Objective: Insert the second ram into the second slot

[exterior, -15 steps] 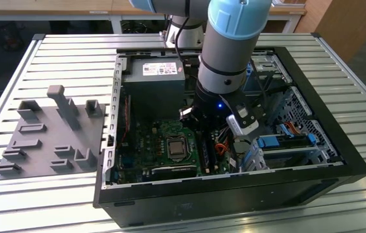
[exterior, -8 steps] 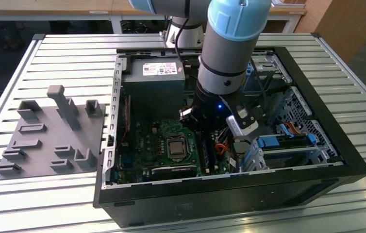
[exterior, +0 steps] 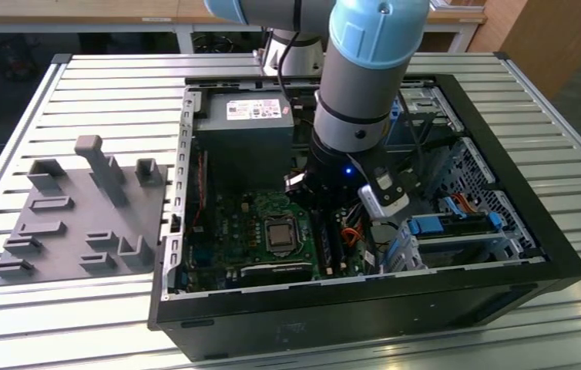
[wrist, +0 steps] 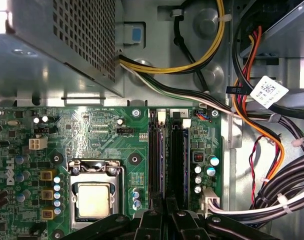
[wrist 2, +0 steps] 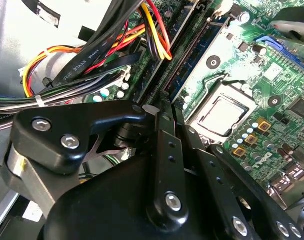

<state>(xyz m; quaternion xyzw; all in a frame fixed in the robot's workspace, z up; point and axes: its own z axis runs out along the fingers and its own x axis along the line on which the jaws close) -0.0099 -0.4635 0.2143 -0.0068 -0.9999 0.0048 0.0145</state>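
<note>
Field note: arm down inside the open case, over the memory slots.

On the exterior view's left, a grey moulded plastic fixture tray with upright posts sat on the slatted bench. Beside it lay the black steel computer case, open side up, presumably so the green motherboard faced the arm. The black two-finger gripper hung over the twin black memory slots, fingers drawn narrow, likely to bear on a thin edge. A dark-blue flat memory stick, taken for the second ram, stood edge-on in the slot nearer the cables. How deep it sat, I could not tell.
</note>
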